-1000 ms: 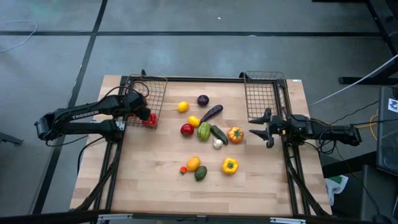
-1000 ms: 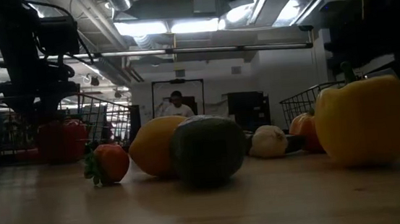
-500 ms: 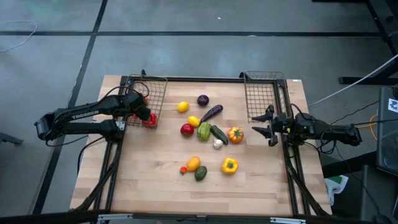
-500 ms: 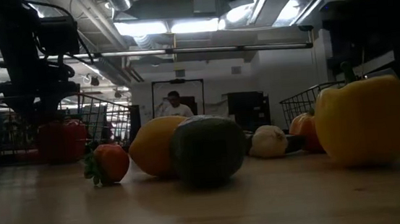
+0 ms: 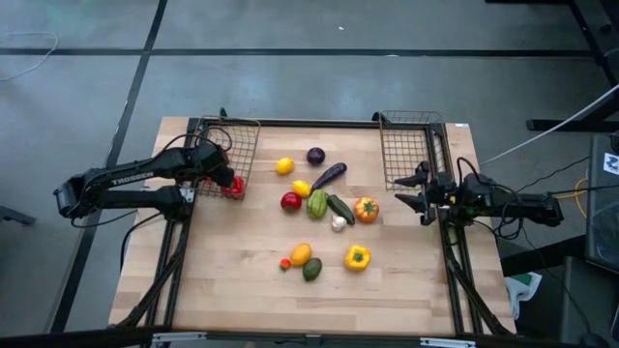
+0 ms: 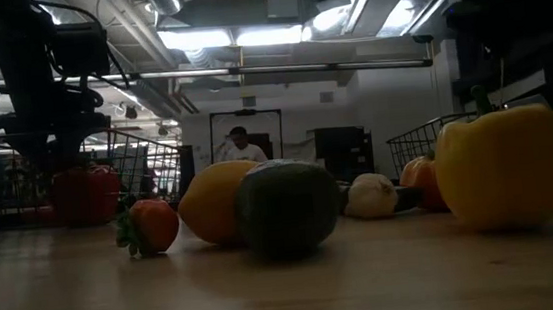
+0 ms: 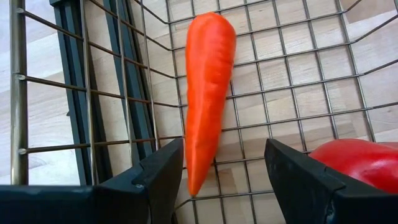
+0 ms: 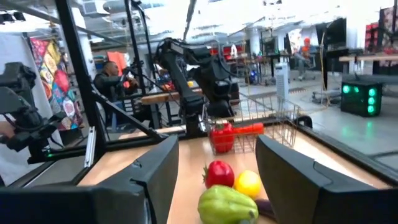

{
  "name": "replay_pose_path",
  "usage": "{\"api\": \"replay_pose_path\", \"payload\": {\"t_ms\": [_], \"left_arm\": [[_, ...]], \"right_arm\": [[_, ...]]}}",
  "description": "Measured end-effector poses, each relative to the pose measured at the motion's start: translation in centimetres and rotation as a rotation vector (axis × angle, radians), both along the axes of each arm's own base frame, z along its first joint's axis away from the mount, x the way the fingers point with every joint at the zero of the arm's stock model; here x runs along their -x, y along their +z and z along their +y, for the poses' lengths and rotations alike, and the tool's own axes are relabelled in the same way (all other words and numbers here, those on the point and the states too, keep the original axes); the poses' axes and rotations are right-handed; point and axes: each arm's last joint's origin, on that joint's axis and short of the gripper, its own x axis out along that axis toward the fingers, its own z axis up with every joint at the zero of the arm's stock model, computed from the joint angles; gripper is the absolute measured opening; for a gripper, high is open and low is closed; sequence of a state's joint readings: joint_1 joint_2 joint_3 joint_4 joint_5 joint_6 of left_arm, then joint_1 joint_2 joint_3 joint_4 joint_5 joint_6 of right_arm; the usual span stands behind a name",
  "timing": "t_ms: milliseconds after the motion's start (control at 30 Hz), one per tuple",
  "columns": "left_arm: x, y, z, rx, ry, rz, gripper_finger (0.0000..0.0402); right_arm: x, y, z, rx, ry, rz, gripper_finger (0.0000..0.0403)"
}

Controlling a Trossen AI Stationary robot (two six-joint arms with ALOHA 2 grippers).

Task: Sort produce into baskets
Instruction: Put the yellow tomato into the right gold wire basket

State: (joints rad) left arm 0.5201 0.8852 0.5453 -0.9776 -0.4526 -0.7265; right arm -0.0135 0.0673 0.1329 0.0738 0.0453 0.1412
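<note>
Orange carrot [image 7: 208,93] sits inside the left basket [image 5: 227,150], right under the left gripper [image 7: 224,180], whose fingers are spread wide and empty. Red pepper [image 5: 232,186] is beside it. Farther off, the right gripper [image 5: 404,189] hangs open near the right basket [image 5: 408,145].

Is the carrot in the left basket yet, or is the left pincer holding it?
In the basket, released. The carrot lies on the left basket mesh; the left pincer is open above it.

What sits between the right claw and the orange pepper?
Nothing: in the high view, bare table separates the open right claw from the orange pepper.
</note>
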Motion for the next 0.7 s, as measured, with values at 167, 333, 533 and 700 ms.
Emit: {"api": "replay_pose_path", "payload": {"t_ms": [167,333,533,700], "left_arm": [[0.0,0.0,0.0,0.0,-0.001,0.0,0.0221],[0.0,0.0,0.0,-0.001,-0.001,-0.001,0.0221],[0.0,0.0,0.0,-0.001,-0.001,-0.002,0.0221],[0.0,0.0,0.0,-0.001,-0.001,-0.002,0.0221]], "right_arm": [[-0.6,-0.1,0.0,0.01,0.013,0.027,0.0214],[-1.6,1.2,0.1,0.059,0.045,0.075,0.0214],[-3.6,4.5,0.2,0.168,0.091,0.22,0.0214],[-6.5,6.9,0.4,0.221,0.172,0.34,0.0214]]}}
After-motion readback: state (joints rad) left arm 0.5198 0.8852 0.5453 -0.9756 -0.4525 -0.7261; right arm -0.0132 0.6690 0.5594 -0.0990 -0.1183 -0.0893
